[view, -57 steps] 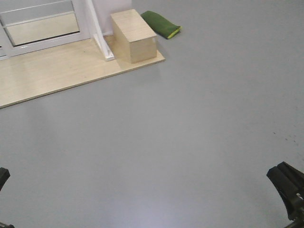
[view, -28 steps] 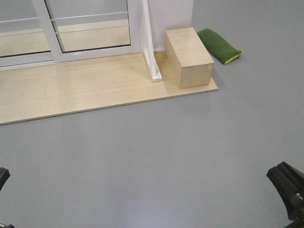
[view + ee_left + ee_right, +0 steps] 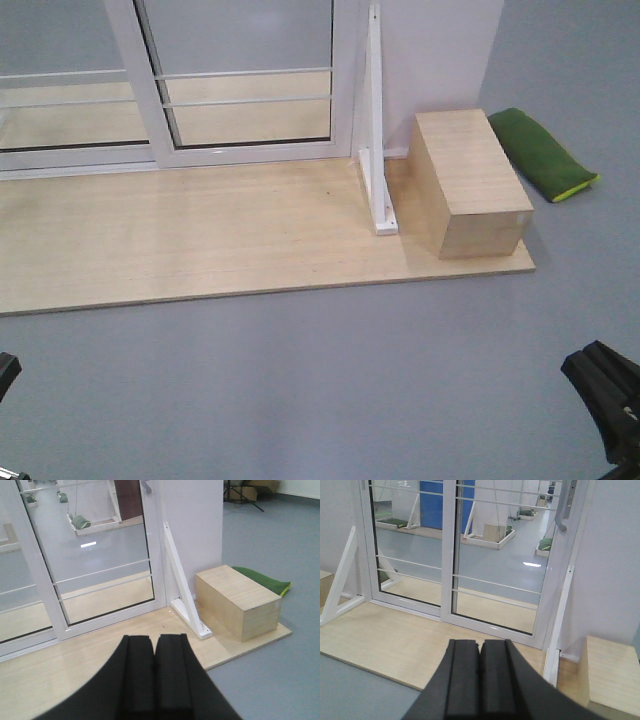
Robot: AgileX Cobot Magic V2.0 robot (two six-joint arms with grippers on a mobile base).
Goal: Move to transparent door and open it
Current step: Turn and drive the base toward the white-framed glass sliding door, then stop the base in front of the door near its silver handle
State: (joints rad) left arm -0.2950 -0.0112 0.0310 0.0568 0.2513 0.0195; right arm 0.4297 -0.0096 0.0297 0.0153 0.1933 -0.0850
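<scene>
The transparent door (image 3: 245, 60) and wooden box (image 3: 470, 185) have shifted rightward and apparently nearer in the front view.

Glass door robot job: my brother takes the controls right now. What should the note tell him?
Left gripper: shut, empty. Right gripper: shut, empty.
The transparent door stands ahead at the back of the wooden platform and looks shut. Its curved handle is on the upright nearest the white brace and the wooden box.
Done: the robot faces the door from the grey floor, short of the platform.
Left: drive closer, grip the handle, open the door.
</scene>
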